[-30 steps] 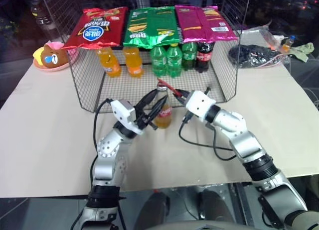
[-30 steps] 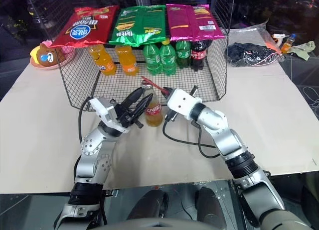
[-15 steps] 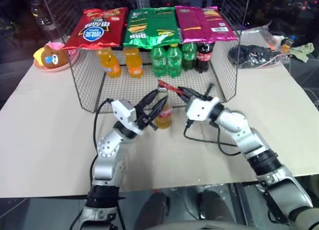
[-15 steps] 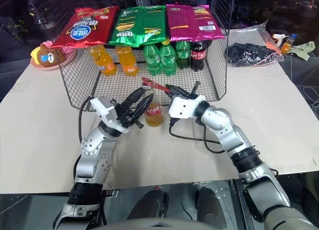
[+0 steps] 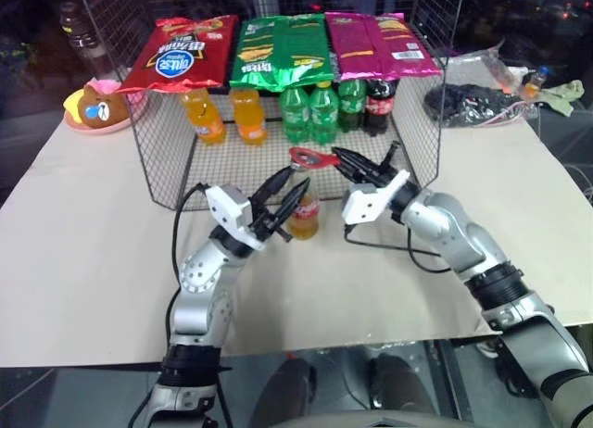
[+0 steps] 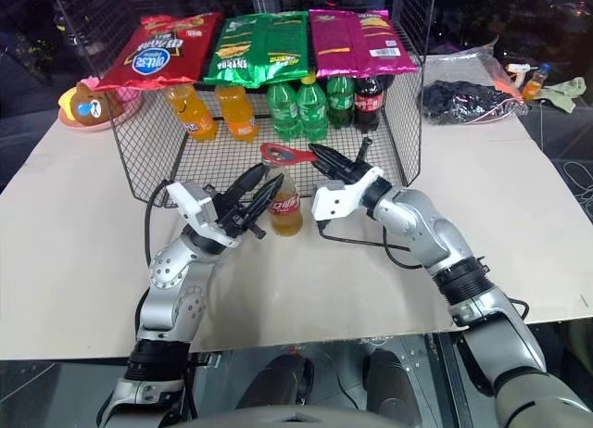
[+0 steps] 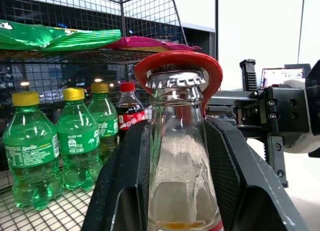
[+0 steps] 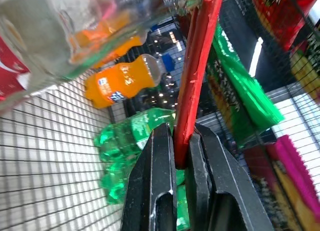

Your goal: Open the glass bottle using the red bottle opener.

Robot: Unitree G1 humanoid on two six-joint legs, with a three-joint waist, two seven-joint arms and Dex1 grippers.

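Clamping my right claw (image 5: 345,159) on the slim red bottle opener (image 5: 313,157), ring at nine o'clock over the small clear glass bottle (image 5: 302,204) my left claw (image 5: 283,189) grips, I should lever upward steadily.

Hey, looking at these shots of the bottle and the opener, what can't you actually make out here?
- Whether the red bottle opener hooks under the cap's rim: in the left wrist view the glass bottle hides the ring's far side.
- The bottle's base: cut off by that view's edge and flanked by the left gripper fingers.
- Label lettering on the bottle: too small in the head views.
- The opener's handle end: buried in the right gripper.
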